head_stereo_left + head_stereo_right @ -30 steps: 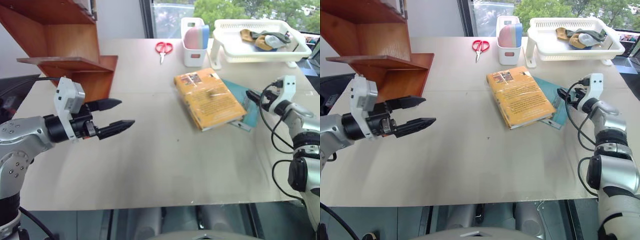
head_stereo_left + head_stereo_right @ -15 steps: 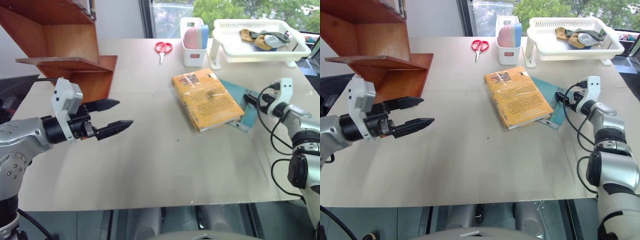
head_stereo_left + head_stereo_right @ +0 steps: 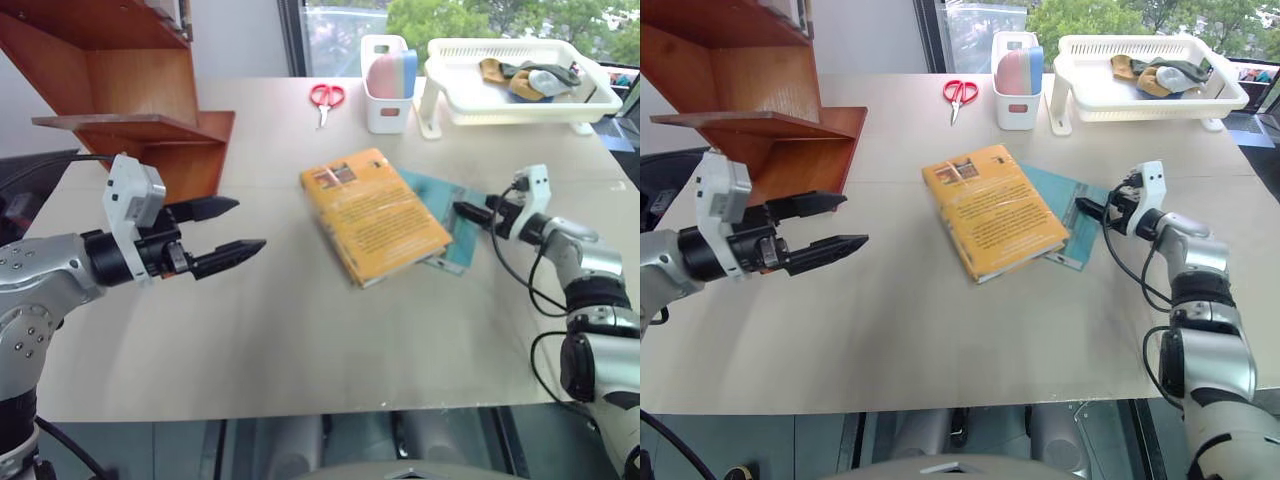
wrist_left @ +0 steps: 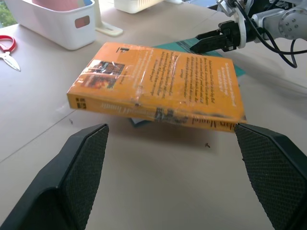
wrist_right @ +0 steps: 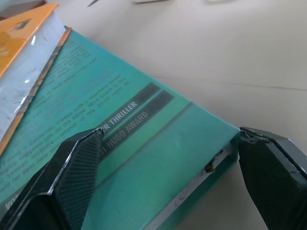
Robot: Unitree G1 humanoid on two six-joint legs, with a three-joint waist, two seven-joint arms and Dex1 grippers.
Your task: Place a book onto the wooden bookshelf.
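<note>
Since earlier, the book (image 3: 372, 213) and teal book (image 3: 446, 220) slid left, seemingly pushed by the splayed right tool (image 3: 462, 210); left tool (image 3: 232, 229) stayed open.

Silver-grey arms, black cables, white wrist blocks, black textured-pad left end effector (image 3: 228, 229) fingers

This is looking like a robot test room set up as a home study or office corner. A pale worktop (image 3: 300, 330) is sitting against a window (image 3: 340, 30) with green trees showing beyond. Household and desk items are lying about: red scissors (image 3: 326, 97), a white storage bin (image 3: 386, 85), a white dish rack (image 3: 510, 80), and a wooden bookshelf (image 3: 130, 90) is standing at one side.
</note>
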